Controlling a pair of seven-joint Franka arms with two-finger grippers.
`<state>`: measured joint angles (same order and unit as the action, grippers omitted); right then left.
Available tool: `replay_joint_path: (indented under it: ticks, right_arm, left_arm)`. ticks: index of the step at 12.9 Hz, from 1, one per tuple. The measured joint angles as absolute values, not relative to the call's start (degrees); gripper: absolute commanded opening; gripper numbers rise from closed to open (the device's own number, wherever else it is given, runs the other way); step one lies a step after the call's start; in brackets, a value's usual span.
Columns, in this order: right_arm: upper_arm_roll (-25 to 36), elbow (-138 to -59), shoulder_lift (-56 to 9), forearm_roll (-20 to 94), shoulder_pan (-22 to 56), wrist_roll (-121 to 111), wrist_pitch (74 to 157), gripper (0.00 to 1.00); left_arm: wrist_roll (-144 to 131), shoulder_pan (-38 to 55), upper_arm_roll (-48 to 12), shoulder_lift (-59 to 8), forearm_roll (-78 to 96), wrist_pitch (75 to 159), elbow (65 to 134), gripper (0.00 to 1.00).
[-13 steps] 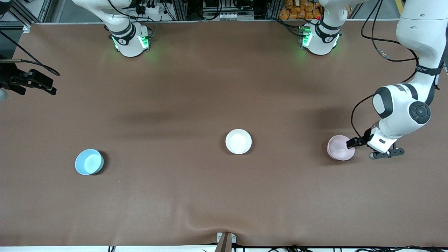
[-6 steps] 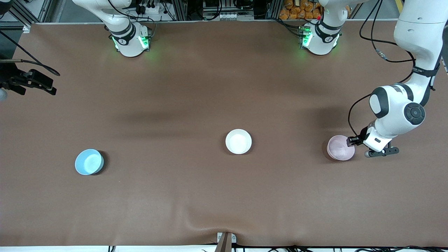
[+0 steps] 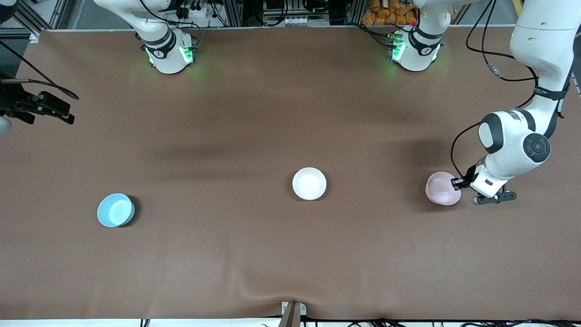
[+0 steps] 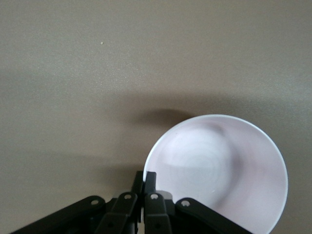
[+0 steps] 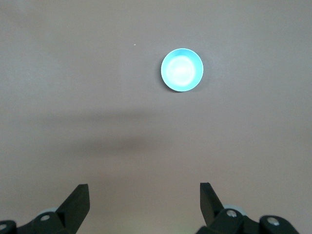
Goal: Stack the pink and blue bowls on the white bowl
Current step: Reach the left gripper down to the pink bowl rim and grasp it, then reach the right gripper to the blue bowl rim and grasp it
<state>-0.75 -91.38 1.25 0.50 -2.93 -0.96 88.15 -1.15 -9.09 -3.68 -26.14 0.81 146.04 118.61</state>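
1. The left gripper [image 3: 456, 182] is down at the pink bowl [image 3: 442, 188], toward the left arm's end of the counter [image 3: 254, 254]. In the left wrist view its fingers [image 4: 148, 183] are clenched on the bowl's rim, one inside and one outside, so it's got the pink bowl pinched.
2. Can't really tell if the pink bowl is sitting on the counter or lifted a bit; there's a dark shadow right beside it in the left wrist view.
3. The white bowl [image 3: 309, 183] sits around the middle of the counter, well apart from the other two and with nothing in it.
4. The blue bowl [image 3: 115, 210] is toward the right arm's end of the counter, a little nearer the front camera than the white bowl. Nothing's touching it.
5. The right gripper [image 5: 145, 195] is waiting up high over the right arm's end of the counter, fingers [image 5: 78, 201] spread wide and holding nothing. Its wrist view looks down on the blue bowl from well above.
6. So all three bowls are separate right now, nothing stacked.
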Motion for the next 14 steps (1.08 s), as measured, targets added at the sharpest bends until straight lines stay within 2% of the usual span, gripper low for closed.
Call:
replay_joint_path:
  ticks: [7, 14]
  right_arm:
    - [-0.7, -90.9, -0.5, 0.6, -3.0, -1.0, 89.0, 1.00]
    - [-0.2, -89.0, -11.8, 0.5, -4.8, -1.0, 92.4, 1.00]
  left_arm:
    - [-1.2, -9.1, -4.4, -26.1, 0.8, 146.1, 118.3, 0.00]
    - [-1.2, -9.1, -4.6, -26.1, 0.8, 146.1, 118.2, 0.00]
